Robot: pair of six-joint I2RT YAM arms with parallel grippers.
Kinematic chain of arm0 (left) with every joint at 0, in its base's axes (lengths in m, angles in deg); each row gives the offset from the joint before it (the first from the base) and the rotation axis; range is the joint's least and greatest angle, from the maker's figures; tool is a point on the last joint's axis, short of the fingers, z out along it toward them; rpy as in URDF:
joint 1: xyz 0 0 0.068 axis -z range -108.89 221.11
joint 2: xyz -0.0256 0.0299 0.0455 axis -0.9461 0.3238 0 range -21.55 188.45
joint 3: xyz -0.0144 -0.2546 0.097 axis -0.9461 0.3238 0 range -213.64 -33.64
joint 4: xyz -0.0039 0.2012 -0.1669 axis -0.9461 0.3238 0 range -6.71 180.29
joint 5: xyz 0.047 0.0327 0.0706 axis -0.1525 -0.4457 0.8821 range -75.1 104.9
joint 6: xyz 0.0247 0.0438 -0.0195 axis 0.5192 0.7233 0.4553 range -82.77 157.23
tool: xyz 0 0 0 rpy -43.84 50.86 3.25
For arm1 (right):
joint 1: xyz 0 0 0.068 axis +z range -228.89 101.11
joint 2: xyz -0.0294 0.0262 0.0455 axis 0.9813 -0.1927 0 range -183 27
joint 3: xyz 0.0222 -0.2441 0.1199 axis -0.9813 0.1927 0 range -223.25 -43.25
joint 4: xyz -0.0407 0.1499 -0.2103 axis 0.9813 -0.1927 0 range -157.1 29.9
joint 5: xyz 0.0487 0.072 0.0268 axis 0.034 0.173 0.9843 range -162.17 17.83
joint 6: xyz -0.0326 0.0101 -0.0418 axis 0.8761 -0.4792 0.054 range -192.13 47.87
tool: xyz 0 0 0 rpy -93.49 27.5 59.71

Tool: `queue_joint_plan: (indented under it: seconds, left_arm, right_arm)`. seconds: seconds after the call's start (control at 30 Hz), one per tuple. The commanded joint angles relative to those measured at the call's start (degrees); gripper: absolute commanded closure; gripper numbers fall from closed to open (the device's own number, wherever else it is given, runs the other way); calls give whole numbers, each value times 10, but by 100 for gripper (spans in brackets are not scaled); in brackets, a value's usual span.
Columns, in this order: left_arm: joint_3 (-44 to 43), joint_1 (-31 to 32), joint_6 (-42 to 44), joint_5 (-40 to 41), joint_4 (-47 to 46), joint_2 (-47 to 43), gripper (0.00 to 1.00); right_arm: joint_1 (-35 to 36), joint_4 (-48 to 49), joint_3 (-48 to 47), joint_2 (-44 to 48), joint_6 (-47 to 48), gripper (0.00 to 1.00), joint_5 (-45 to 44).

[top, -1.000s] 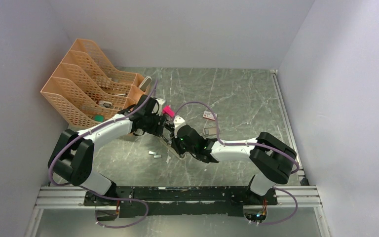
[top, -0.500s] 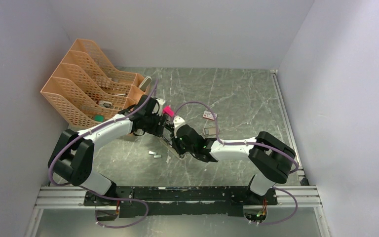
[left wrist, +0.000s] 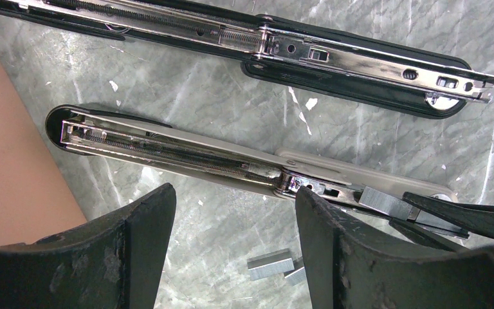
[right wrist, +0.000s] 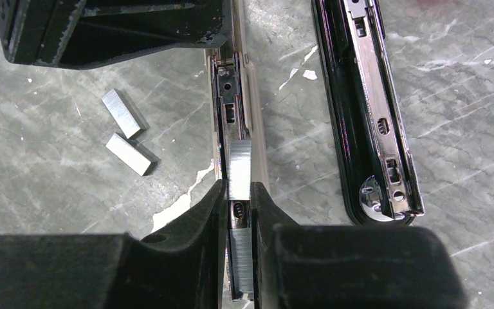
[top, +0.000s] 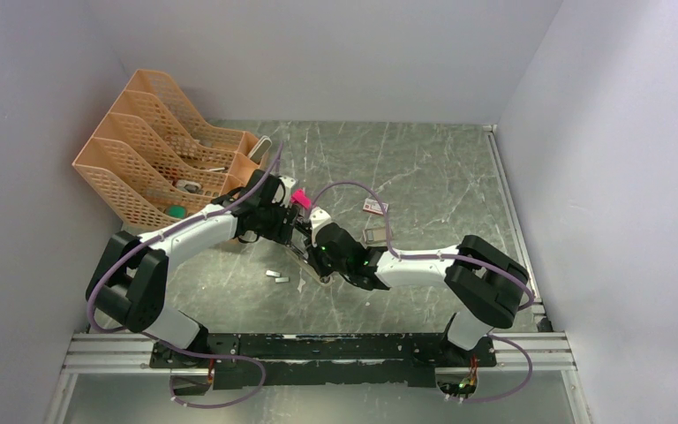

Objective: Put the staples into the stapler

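The black stapler (left wrist: 334, 80) lies opened flat, its silver rail up; it also shows in the right wrist view (right wrist: 366, 116). Beside it lies a second opened stapler (left wrist: 167, 151) with a pale base (right wrist: 259, 129). My right gripper (right wrist: 238, 185) is shut on a strip of staples (right wrist: 239, 168) and holds it over the pale stapler's rail, where another strip (right wrist: 242, 257) sits. My left gripper (left wrist: 235, 193) is open and hovers over that stapler's hinge. Two loose staple strips (left wrist: 270, 265) lie on the table. The white box with red print (top: 373, 206) sits behind.
Orange file trays (top: 168, 159) stand at the back left, close to the left arm. A pink plastic piece (top: 298, 196) lies just behind the grippers. A small clear box (top: 375, 236) sits near the right arm. Both grippers (top: 300, 238) are crowded together mid-table.
Nothing has visibly moved.
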Motion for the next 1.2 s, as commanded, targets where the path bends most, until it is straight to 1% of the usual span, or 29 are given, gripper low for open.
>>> queue_joint_plan:
  seconds: [0.0, 0.2, 0.7, 1.17]
  left_arm:
    - [4, 4, 5, 11, -9, -14, 27]
    - [4, 4, 6, 11, -9, -15, 27]
    - [5, 5, 6, 12, -8, -16, 27]
    - [5, 5, 6, 12, -8, -16, 27]
  right_arm:
    - [-2, 3, -6, 8, 3, 100, -8]
    - [-1, 28, 1, 34, 16, 100, -8]
    - [-1, -3, -15, 7, 8, 100, 4]
    - [-1, -3, -16, 4, 7, 100, 13]
